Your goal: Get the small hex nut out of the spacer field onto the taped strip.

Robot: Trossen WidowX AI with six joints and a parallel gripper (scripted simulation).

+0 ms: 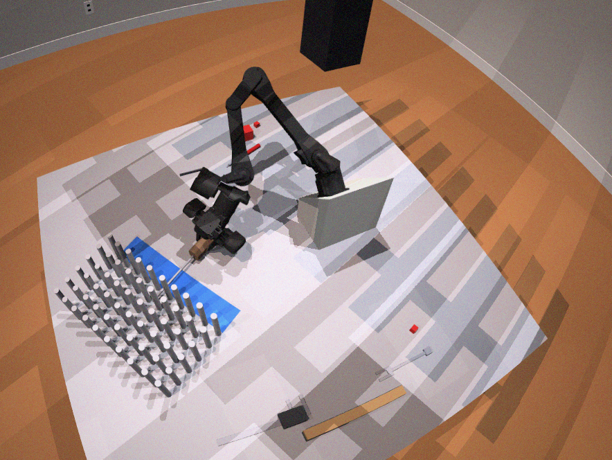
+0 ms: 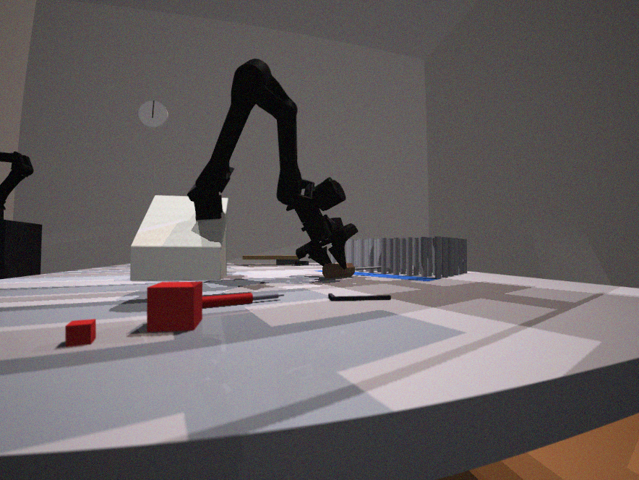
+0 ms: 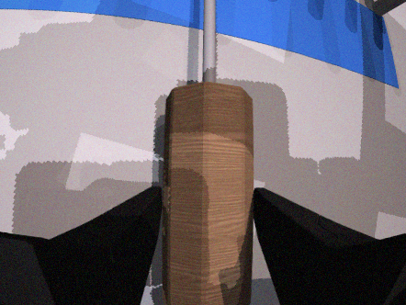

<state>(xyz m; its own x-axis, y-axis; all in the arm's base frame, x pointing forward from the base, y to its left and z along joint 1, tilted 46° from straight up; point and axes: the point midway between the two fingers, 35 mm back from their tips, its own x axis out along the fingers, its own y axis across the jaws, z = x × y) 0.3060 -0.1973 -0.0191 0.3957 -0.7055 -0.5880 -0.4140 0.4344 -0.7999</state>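
My gripper [image 1: 210,241] [image 2: 335,264] [image 3: 207,197] is shut on the wooden handle [image 1: 199,249] [image 2: 338,271] [image 3: 208,152] of a tool, low over the table just in front of the taped strip. The tool's thin metal shaft [image 1: 181,270] [image 3: 209,41] crosses the blue taped strip [image 1: 217,303] [image 2: 395,275] [image 3: 298,39] and reaches between the front spacers. Its far end is hidden among them. The grey metal spacers [image 1: 216,325] [image 2: 450,255] stand upright in rows behind the strip. I cannot make out the hex nut in any view.
A red block [image 1: 248,132] [image 2: 173,307], a small red cube [image 1: 256,124] [image 2: 80,332], a red-handled tool [image 1: 253,148] [image 2: 227,299] and a black hex key [image 2: 361,297] lie beside the arm. A wooden bar [image 1: 353,413], a dark block [image 1: 293,417] and a forked tool [image 1: 406,362] lie farther off.
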